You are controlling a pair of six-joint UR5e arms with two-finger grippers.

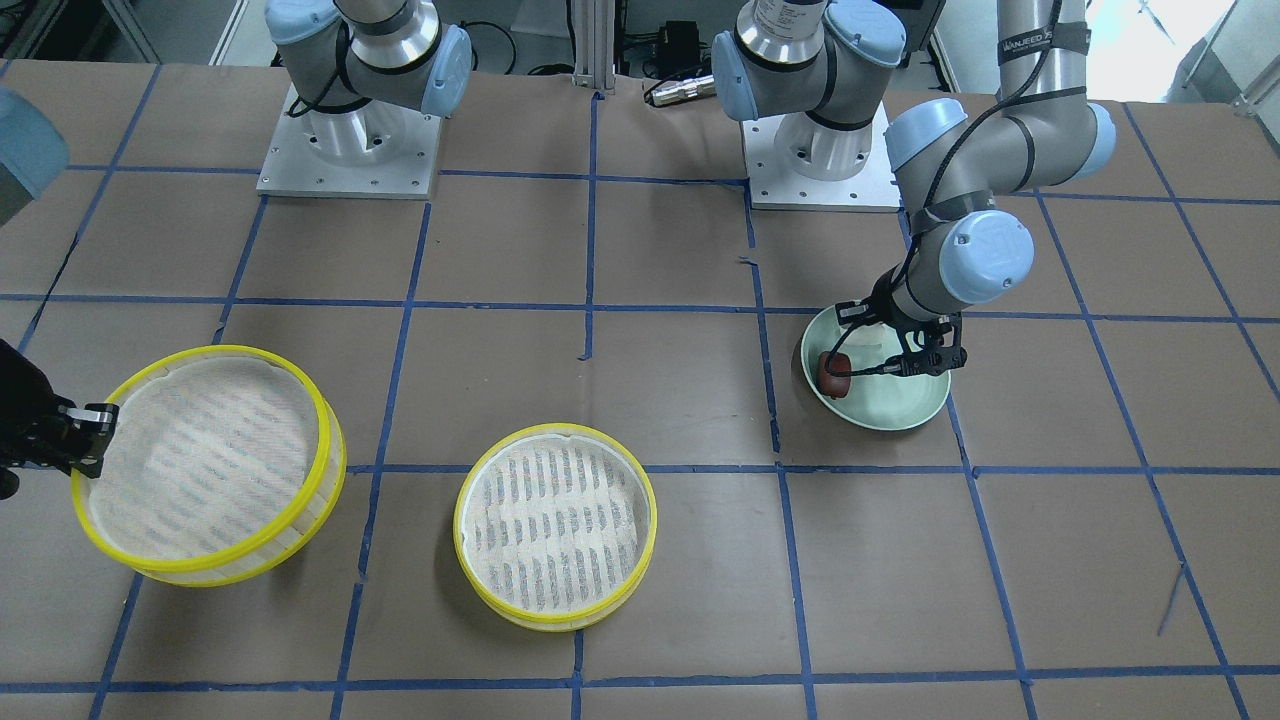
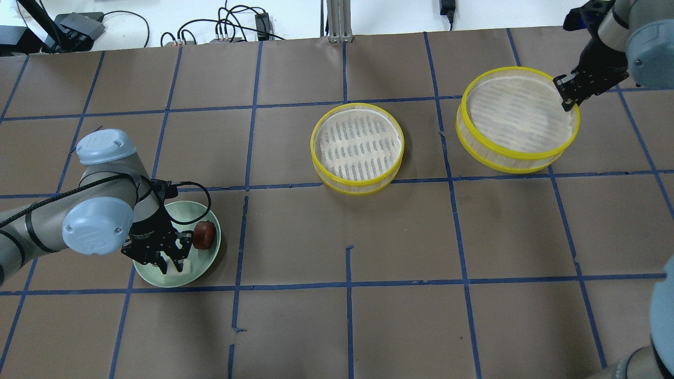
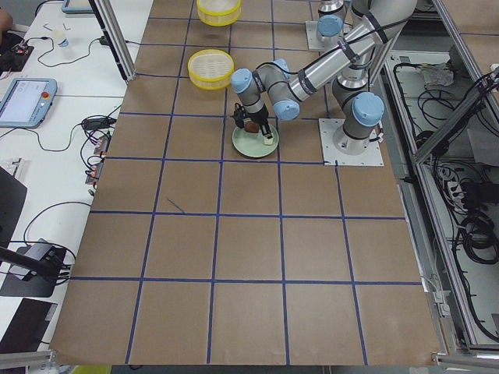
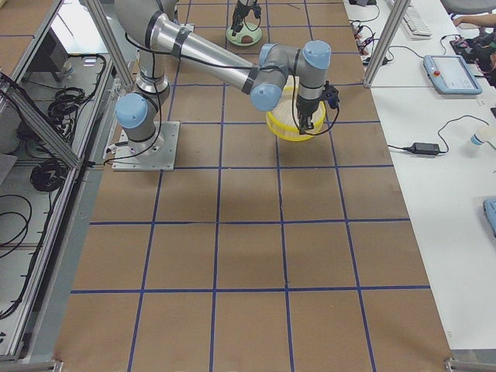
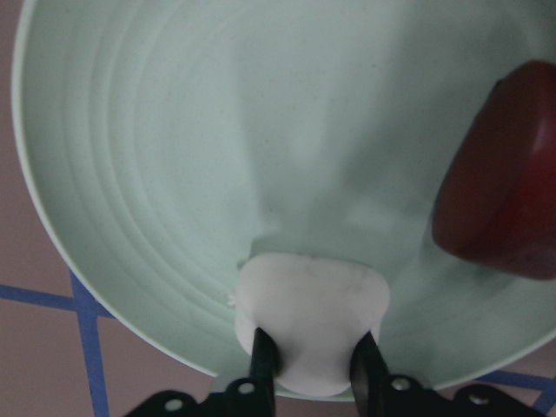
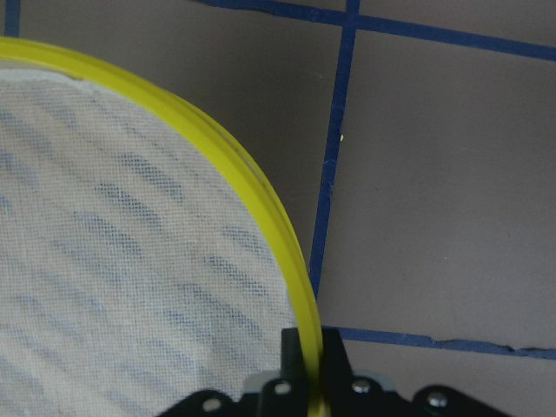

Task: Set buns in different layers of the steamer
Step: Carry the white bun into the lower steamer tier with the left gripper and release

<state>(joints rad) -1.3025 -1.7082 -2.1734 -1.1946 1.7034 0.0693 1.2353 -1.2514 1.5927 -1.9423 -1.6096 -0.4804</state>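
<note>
My left gripper (image 5: 314, 369) is closing on the white bun (image 5: 311, 317) at the near edge of the pale green plate (image 5: 130, 174). The dark reddish-brown bun (image 5: 499, 182) lies free on the plate beside it. In the overhead view the left gripper (image 2: 171, 263) is over the plate (image 2: 210, 258), with the dark bun (image 2: 204, 235) to its right. My right gripper (image 6: 311, 365) is shut on the yellow rim of one steamer tray (image 6: 261, 200), which looks tilted (image 2: 518, 118). The other steamer tray (image 2: 358, 147) stands empty at mid-table.
The brown table cover carries a blue tape grid. Both arm bases (image 1: 350, 140) stand at the robot's edge. A silver cylinder (image 1: 680, 92) lies between them. Cables (image 2: 226, 31) run along the far edge.
</note>
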